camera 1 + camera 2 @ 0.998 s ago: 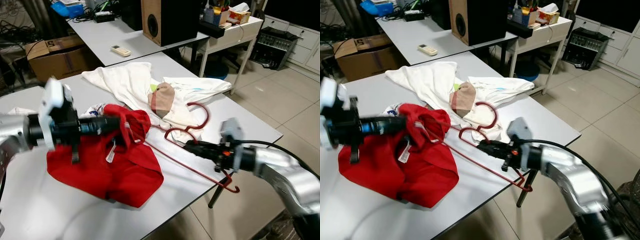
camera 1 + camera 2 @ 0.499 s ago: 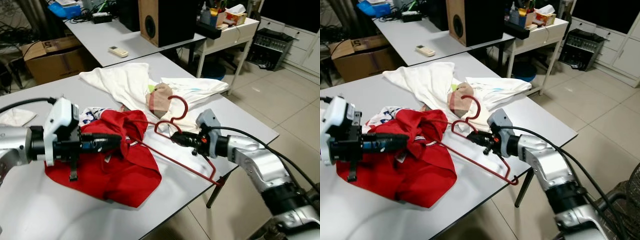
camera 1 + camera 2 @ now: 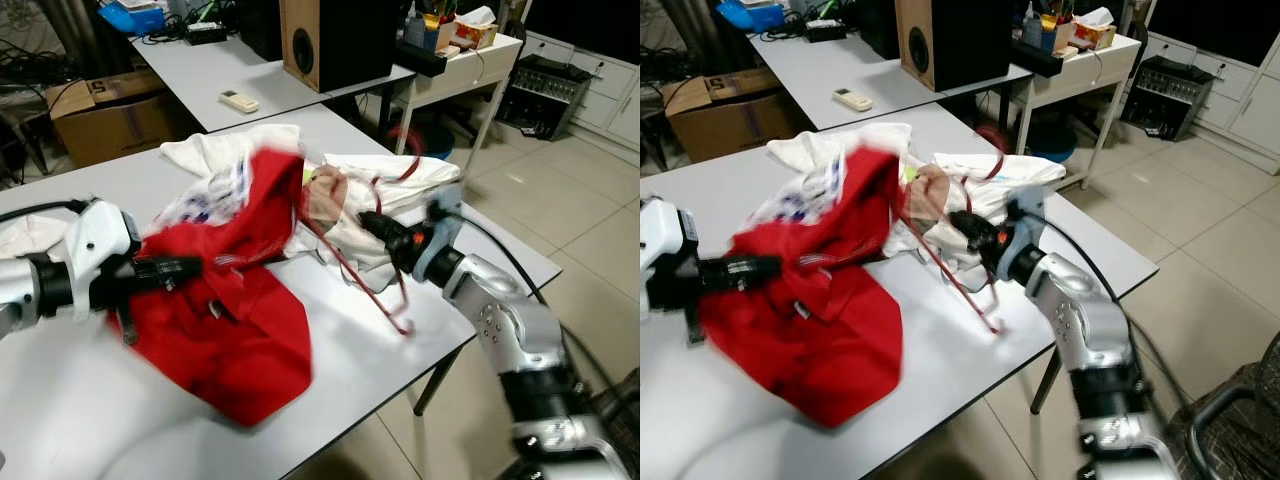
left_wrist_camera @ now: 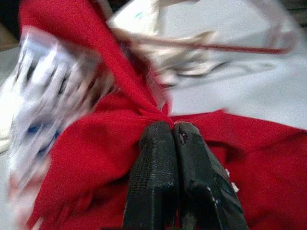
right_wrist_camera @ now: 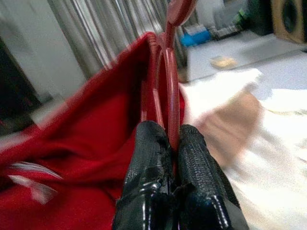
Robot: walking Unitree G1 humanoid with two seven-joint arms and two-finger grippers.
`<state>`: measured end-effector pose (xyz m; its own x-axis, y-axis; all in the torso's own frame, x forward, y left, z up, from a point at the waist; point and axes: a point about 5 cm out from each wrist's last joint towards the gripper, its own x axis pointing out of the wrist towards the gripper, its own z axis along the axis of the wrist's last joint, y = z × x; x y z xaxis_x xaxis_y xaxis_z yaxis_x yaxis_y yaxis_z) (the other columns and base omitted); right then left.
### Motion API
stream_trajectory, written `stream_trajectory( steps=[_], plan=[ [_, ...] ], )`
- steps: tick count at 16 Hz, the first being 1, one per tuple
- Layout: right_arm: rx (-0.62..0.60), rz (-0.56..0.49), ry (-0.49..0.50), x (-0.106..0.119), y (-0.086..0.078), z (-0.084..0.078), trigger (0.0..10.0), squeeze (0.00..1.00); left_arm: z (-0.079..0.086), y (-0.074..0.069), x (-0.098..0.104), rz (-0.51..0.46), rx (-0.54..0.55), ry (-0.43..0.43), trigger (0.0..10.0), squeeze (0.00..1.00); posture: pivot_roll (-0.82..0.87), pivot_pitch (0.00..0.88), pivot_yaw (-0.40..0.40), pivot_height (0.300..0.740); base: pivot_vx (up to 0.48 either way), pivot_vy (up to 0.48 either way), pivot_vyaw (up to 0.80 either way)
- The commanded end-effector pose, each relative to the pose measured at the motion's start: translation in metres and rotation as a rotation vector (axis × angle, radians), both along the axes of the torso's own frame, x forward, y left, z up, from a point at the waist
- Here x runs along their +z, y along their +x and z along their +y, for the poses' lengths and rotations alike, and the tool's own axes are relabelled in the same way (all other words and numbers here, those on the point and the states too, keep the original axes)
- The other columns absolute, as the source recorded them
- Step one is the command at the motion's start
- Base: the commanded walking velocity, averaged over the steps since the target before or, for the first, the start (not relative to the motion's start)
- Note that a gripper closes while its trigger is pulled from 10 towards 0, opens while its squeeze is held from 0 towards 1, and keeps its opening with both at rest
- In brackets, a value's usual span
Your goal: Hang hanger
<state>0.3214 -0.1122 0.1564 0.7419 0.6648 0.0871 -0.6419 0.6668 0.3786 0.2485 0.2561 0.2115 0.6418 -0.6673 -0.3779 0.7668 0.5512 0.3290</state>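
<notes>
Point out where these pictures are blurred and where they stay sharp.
Left eye view: the red shirt and red hanger smear with motion; the speaker and far desks stay crisp. Left wrist view: the left claw is sharp, pinched on the shirt, cloth beyond streaked. Right wrist view: the right claw is sharp on the hanger, background soft.

A thin red wire hanger [image 3: 352,262] is tilted up above the white table, its hook [image 3: 408,152] raised toward the far side and its lower corner close to the tabletop. A red garment [image 3: 240,290] with a white printed patch hangs from its other end, lifted and bunched, its lower part draped on the table. Both are motion-blurred.
</notes>
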Motion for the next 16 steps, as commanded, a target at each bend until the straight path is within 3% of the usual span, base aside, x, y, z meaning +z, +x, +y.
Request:
stream_trajectory(
  steps=[1,3,4,5,6,10,12,15,16],
  plan=[
    [-0.009,-0.035,0.076,0.011,-0.004,0.0,10.0,0.0,0.003,0.004,-0.003,-0.049,0.048,0.024,0.0,0.0,-0.03,0.0,0.04,0.727,0.0,0.0,0.0],
    [0.041,-0.043,0.115,0.011,-0.015,0.014,10.0,0.0,0.002,0.005,-0.018,-0.086,0.094,0.018,0.0,0.0,-0.04,0.0,0.036,0.727,0.0,0.0,0.0],
    [0.08,-0.038,0.15,0.009,-0.023,0.024,10.0,0.0,0.0,0.007,-0.029,-0.116,0.151,-0.016,10.0,0.0,-0.04,0.0,0.032,0.727,0.0,0.0,0.0],
    [0.096,-0.034,0.167,0.009,-0.027,0.029,10.0,0.0,-0.002,0.007,-0.035,-0.106,0.167,-0.056,10.0,0.46,-0.04,0.0,0.032,0.727,0.0,0.0,0.0],
    [0.102,-0.031,0.173,0.009,-0.029,0.031,10.0,0.0,-0.003,0.007,-0.036,-0.095,0.165,-0.072,10.0,1.0,-0.04,0.0,0.033,0.727,0.0,0.0,0.0],
    [0.092,-0.02,0.176,0.009,-0.03,0.03,10.0,0.0,-0.004,-0.008,-0.031,0.017,0.071,-0.193,10.0,1.0,-0.04,0.0,0.037,0.727,0.0,0.0,0.0],
    [0.098,-0.025,0.166,0.01,-0.03,0.029,10.0,0.0,-0.009,-0.009,-0.022,0.029,0.022,-0.272,10.0,1.0,-0.04,0.0,0.038,0.727,0.0,0.0,0.0],
    [0.119,-0.033,0.139,0.01,-0.029,0.03,10.0,0.0,-0.036,0.012,0.006,-0.082,-0.019,-0.499,10.0,1.0,-0.04,0.0,0.037,0.727,0.0,0.0,0.0],
    [0.12,-0.033,0.138,0.01,-0.029,0.03,10.0,0.0,-0.038,0.013,0.007,-0.084,-0.02,-0.508,10.0,1.0,-0.04,0.0,0.037,0.727,0.0,0.0,0.0]
  ],
)
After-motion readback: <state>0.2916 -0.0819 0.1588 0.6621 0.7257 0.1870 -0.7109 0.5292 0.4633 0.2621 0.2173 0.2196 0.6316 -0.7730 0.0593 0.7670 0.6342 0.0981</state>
